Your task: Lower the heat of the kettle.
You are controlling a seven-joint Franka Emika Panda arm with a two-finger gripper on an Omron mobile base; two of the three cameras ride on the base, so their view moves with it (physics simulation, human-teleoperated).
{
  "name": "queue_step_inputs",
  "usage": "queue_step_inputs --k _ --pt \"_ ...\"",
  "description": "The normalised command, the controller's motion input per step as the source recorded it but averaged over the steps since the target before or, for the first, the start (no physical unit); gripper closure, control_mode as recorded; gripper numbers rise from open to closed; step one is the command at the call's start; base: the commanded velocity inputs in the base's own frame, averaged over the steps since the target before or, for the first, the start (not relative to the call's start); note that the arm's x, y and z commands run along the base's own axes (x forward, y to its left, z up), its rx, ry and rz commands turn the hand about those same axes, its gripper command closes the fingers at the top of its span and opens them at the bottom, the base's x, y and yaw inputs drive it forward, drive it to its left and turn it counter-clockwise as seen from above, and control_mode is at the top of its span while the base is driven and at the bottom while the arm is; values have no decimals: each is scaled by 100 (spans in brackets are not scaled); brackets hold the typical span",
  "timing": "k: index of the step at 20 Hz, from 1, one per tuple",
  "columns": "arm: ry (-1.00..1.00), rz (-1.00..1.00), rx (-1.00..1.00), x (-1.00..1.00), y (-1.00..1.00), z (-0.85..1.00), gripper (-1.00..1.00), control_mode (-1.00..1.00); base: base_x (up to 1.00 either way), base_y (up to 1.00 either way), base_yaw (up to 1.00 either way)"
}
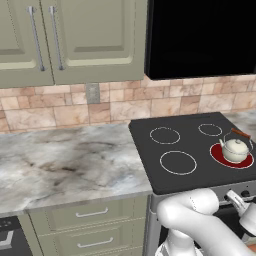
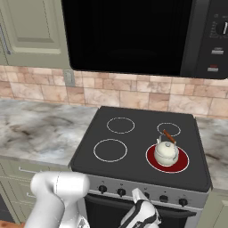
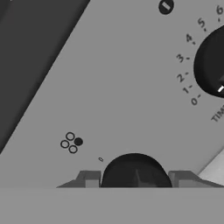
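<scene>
On the front right burner (image 2: 168, 160) of the black stove (image 2: 133, 133), glowing red, sits the kettle (image 2: 166, 153), cream-white, its wire handle arched over the lid with the brown piece toward the back. From the left base view the same kettle (image 1: 235, 149) stands at the right edge of the cooktop, the other three rings unlit around it.

Below that, along the stove's front panel (image 2: 147, 189), runs a row of dark knobs. My gripper (image 3: 134, 179) is down at this panel, pressed close to it. Through the hand view, one dark round knob (image 3: 134, 171) lies between my two finger tips (image 3: 89, 179), one tip at each side of it, apart; I cannot tell whether they touch it. Beside it on the panel is a small burner diagram (image 3: 71, 142) with one dot filled. Farther off sits a second knob (image 3: 212, 65) ringed by numbers.

Marbled countertop (image 1: 65, 160) stretches left of the stove.
</scene>
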Motion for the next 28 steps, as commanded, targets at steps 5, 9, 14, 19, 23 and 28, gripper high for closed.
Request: queue_step_inputs --k 5,9,14,19,23,28 --pt "0 0 26 -24 0 0 100 -100 0 0 0" --pt "0 0 24 -22 0 0 100 -100 0 0 0" --pt "0 0 24 -17 1 0 100 -100 0 0 0" --pt "0 0 23 -10 4 5 100 -100 0 0 0" --pt "0 0 24 -4 3 13 100 -100 0 0 0" --pt "0 -1 25 -3 6 11 100 -100 0 0 0"
